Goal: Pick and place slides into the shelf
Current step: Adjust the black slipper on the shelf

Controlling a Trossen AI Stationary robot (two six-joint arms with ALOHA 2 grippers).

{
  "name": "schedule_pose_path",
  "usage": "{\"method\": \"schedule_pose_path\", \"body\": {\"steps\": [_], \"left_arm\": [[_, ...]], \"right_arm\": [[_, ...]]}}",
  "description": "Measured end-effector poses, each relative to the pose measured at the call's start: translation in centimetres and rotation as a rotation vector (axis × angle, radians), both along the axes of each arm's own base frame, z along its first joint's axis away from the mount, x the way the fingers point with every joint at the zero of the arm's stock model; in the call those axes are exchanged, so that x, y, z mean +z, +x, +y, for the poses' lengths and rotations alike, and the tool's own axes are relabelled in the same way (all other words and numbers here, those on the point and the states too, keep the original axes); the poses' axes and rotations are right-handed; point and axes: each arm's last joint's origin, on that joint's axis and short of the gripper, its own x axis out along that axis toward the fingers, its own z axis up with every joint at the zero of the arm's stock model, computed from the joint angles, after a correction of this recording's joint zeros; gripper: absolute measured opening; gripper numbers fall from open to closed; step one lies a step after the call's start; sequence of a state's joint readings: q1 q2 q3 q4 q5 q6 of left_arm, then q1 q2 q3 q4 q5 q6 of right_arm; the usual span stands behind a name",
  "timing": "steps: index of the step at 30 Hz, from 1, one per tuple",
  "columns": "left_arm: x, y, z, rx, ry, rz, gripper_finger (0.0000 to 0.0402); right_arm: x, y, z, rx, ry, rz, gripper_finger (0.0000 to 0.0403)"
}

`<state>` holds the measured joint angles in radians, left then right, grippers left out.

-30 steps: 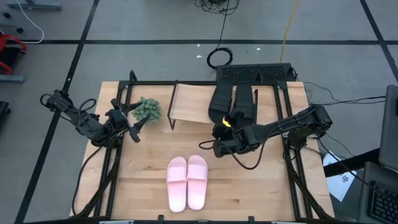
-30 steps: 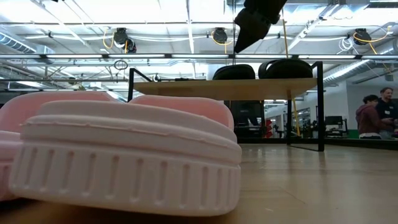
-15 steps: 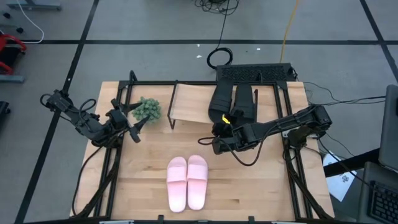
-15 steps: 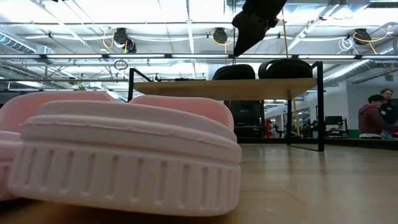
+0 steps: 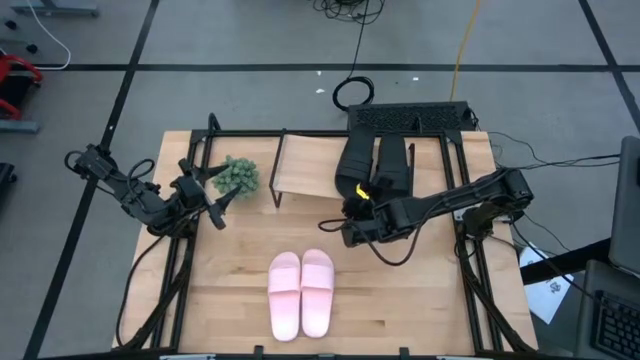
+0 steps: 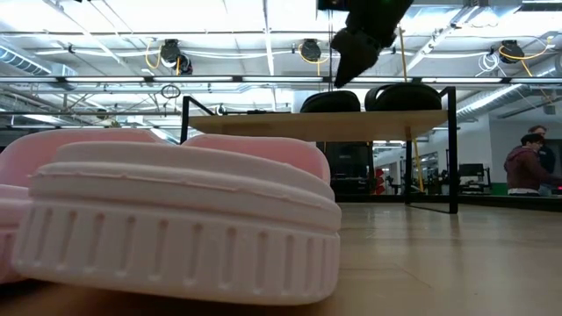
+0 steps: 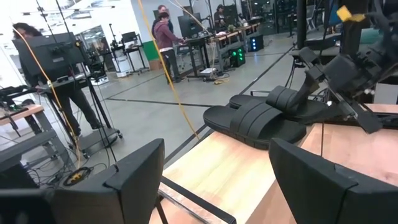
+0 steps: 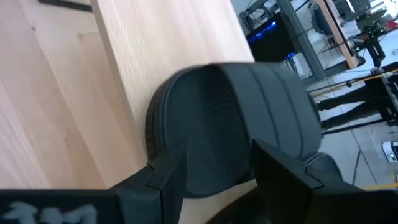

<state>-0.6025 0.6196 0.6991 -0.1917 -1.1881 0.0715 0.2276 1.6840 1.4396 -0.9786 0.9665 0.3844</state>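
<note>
High view: the shelf is seen at the far middle of the wooden table, with the black pair of slides lying side by side on the right part of its light wood top. The pink pair of slides is placed side by side on the table near its front edge, well apart from the shelf. The right gripper is held just in front of the shelf, near the front end of the black pair. In the right wrist view its fingers are spread apart, nothing is held between them, and a black slide is seen just beyond them on the board. The left gripper is kept at the left of the table, beside a small green plant; its fingers are shown parted and empty in the left wrist view. In the low view the pink pair fills the foreground, and a person is seen in the room behind
</note>
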Motion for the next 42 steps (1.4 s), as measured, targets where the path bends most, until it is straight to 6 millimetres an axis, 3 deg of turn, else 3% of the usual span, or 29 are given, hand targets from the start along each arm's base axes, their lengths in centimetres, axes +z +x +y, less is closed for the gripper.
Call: {"method": "schedule_pose_path", "body": {"steps": [6,35,42], "left_arm": [[0.0,0.0,0.0,0.000,0.001,0.000,0.0294],[0.0,0.0,0.0,0.000,0.002,0.001,0.0294],[0.0,0.0,0.0,0.000,0.002,0.002,0.0294]], "right_arm": [[-1.0,-0.4,-0.2,-0.014,-0.003,0.020,0.0169],[-0.7,-0.3,-0.8,-0.003,-0.074,0.046,0.0169],[-0.7,-0.2,-1.6,-0.029,-0.072,0.047,0.0142]]}}
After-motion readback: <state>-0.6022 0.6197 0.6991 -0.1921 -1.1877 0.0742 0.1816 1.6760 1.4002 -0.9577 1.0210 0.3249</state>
